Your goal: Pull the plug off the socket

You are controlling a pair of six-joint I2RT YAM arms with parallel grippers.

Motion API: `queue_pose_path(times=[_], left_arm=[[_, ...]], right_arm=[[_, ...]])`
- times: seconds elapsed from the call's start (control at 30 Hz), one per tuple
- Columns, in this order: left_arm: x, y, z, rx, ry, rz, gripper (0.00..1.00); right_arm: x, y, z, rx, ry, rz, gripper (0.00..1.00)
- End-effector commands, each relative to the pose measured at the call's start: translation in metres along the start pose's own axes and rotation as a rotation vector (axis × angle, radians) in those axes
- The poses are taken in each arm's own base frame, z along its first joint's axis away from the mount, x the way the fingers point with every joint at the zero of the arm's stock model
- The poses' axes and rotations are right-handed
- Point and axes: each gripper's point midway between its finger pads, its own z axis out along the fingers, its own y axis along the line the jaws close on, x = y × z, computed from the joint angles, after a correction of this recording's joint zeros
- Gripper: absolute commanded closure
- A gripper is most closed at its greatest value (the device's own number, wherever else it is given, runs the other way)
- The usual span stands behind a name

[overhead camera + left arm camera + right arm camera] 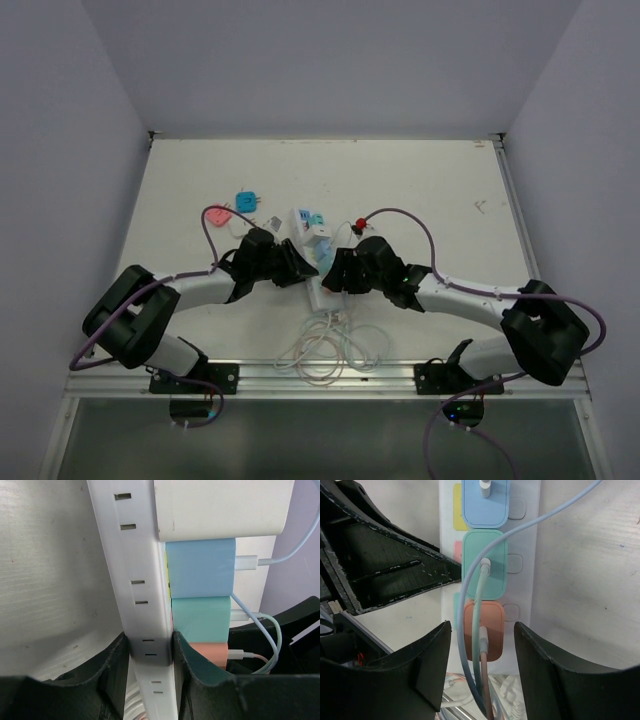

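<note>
The socket is a long white power strip [312, 250] lying mid-table. My left gripper [150, 652] is shut on the power strip [145, 590] across its narrow body. A white block [222, 507], a blue plug [200, 567], a green plug [201, 620] and an orange plug [210, 652] stand in it. My right gripper [482, 652] is open, its fingers on either side of the orange plug [485, 630] without touching it. The green plug [485, 565] and blue plug [485, 502] sit further along the strip [522, 555]. Thin cables run from each plug.
Two loose square adapters, a pink adapter [220, 215] and a blue adapter [246, 202], lie left of the strip. A tangle of white cord [330, 350] lies by the near table edge. A small red thing [359, 223] sits by the right gripper. Walls enclose the table.
</note>
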Motion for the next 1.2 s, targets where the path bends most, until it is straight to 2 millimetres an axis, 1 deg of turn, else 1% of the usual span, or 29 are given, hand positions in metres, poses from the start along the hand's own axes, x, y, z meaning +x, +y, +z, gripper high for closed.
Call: queue_pose_path(times=[0.0, 0.03, 0.13, 0.17, 0.23, 0.27, 0.33, 0.37, 0.47, 0.5, 0.53, 0.63, 0.67, 0.7, 0.83, 0.87, 0.93, 0.97, 1.03, 1.1, 1.13, 1.17], left_arm=[[0.001, 0.012, -0.002, -0.055, -0.006, 0.068, 1.0], [0.001, 0.012, -0.003, -0.056, -0.007, 0.07, 1.0], [-0.002, 0.013, -0.004, -0.064, -0.016, 0.075, 1.0], [-0.002, 0.014, -0.004, -0.073, -0.015, 0.078, 1.0], [-0.004, 0.018, -0.005, -0.099, -0.028, 0.094, 1.0], [-0.005, 0.022, -0.007, -0.124, -0.029, 0.095, 1.0], [-0.01, 0.027, -0.01, -0.159, -0.054, 0.114, 1.0], [-0.01, 0.032, -0.012, -0.189, -0.054, 0.116, 1.0], [-0.016, 0.042, -0.017, -0.251, -0.082, 0.136, 1.0], [-0.021, 0.042, -0.018, -0.263, -0.105, 0.146, 1.0], [-0.017, 0.05, -0.021, -0.298, -0.091, 0.146, 1.0], [-0.017, 0.056, -0.024, -0.331, -0.09, 0.157, 1.0], [-0.016, 0.058, -0.025, -0.339, -0.085, 0.155, 1.0], [-0.021, 0.062, -0.026, -0.363, -0.107, 0.159, 1.0], [-0.018, 0.067, -0.025, -0.375, -0.102, 0.154, 1.0], [-0.018, 0.069, -0.025, -0.38, -0.102, 0.154, 1.0], [-0.016, 0.073, -0.024, -0.388, -0.096, 0.151, 1.0], [-0.015, 0.075, -0.024, -0.392, -0.096, 0.151, 1.0], [-0.013, 0.077, -0.023, -0.395, -0.092, 0.142, 1.0], [-0.012, 0.075, -0.021, -0.379, -0.086, 0.136, 1.0], [-0.013, 0.072, -0.021, -0.369, -0.088, 0.135, 1.0], [-0.013, 0.069, -0.02, -0.358, -0.085, 0.133, 1.0]], right_arm=[[-0.014, 0.019, 0.004, -0.057, -0.038, 0.032, 0.45], [-0.013, 0.02, 0.005, -0.061, -0.036, 0.032, 0.46], [-0.009, 0.02, 0.007, -0.068, -0.019, 0.038, 0.55], [-0.009, 0.021, 0.007, -0.072, -0.018, 0.036, 0.67], [-0.008, 0.02, 0.005, -0.07, -0.013, 0.033, 0.78], [-0.008, 0.02, 0.004, -0.069, -0.014, 0.032, 0.88], [-0.011, 0.016, 0.0, -0.048, -0.028, 0.03, 0.94], [-0.011, 0.014, -0.002, -0.039, -0.033, 0.031, 0.99], [-0.016, 0.01, -0.01, -0.029, -0.054, 0.039, 1.0], [-0.019, 0.008, -0.012, -0.028, -0.063, 0.048, 1.0], [-0.022, 0.008, -0.015, -0.03, -0.076, 0.052, 1.0], [-0.025, 0.004, -0.019, -0.013, -0.088, 0.061, 1.0], [-0.026, 0.003, -0.019, -0.008, -0.091, 0.065, 1.0], [-0.025, 0.003, -0.019, -0.009, -0.09, 0.067, 1.0], [-0.024, -0.002, -0.019, -0.005, -0.088, 0.075, 1.0], [-0.023, -0.007, -0.018, 0.004, -0.089, 0.084, 1.0], [-0.024, -0.01, -0.018, 0.003, -0.097, 0.1, 1.0], [-0.023, -0.017, -0.017, 0.013, -0.097, 0.109, 1.0], [-0.02, -0.016, -0.019, -0.004, -0.086, 0.114, 1.0], [-0.019, -0.016, -0.018, -0.007, -0.078, 0.102, 1.0], [-0.017, -0.016, -0.017, -0.007, -0.067, 0.098, 0.98], [-0.018, -0.015, -0.017, -0.009, -0.065, 0.095, 0.94]])
